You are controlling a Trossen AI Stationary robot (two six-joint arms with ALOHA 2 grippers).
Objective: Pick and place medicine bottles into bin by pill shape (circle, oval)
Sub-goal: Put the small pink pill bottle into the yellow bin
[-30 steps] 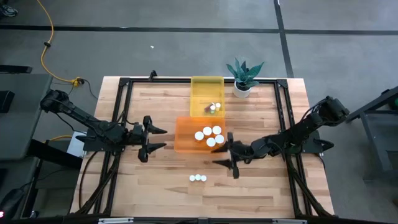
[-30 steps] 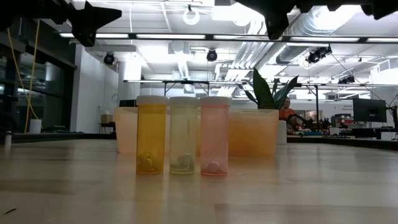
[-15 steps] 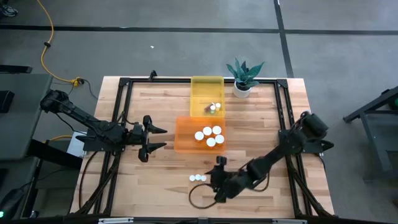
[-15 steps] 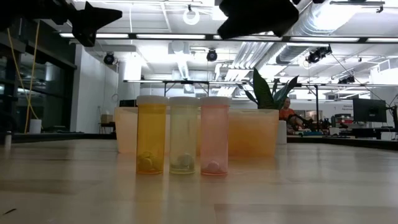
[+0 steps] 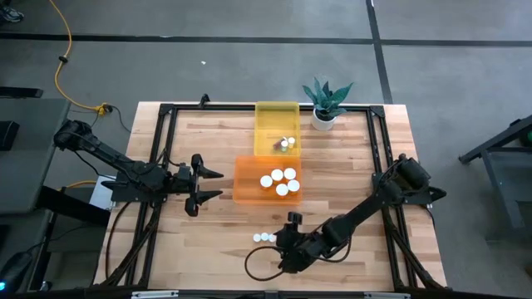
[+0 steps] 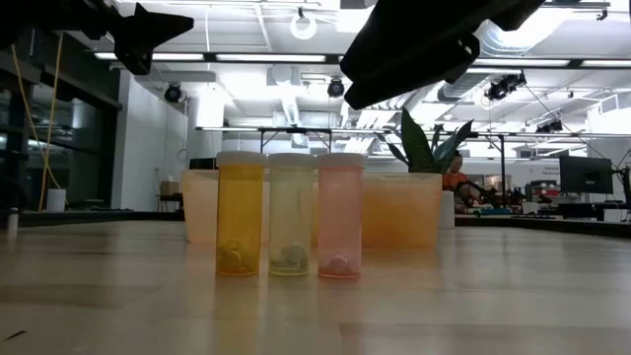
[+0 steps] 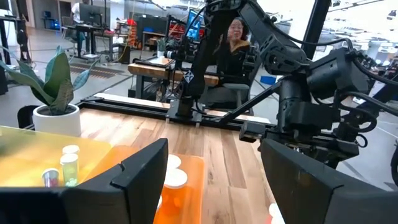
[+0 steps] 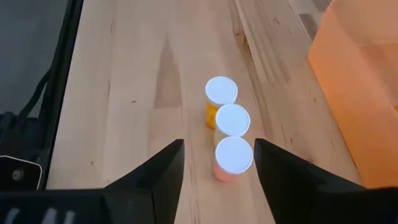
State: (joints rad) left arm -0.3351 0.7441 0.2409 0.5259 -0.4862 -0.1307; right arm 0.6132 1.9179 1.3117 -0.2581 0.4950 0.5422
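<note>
Wooden surface, near edge: your right hand, fingers parted and empty, lines up along the row of 3 medicine bottles, pink bottle nearest; left hand waits open.

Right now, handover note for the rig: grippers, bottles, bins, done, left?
Right gripper: open, empty, lined up on the pink bottle, nearest of three in a row on the table.
Left gripper: open, empty, waiting left of the orange bin.
Done: five bottles in the orange bin, about two in the yellow bin.
Left: pink, pale bottle, orange bottle.
</note>
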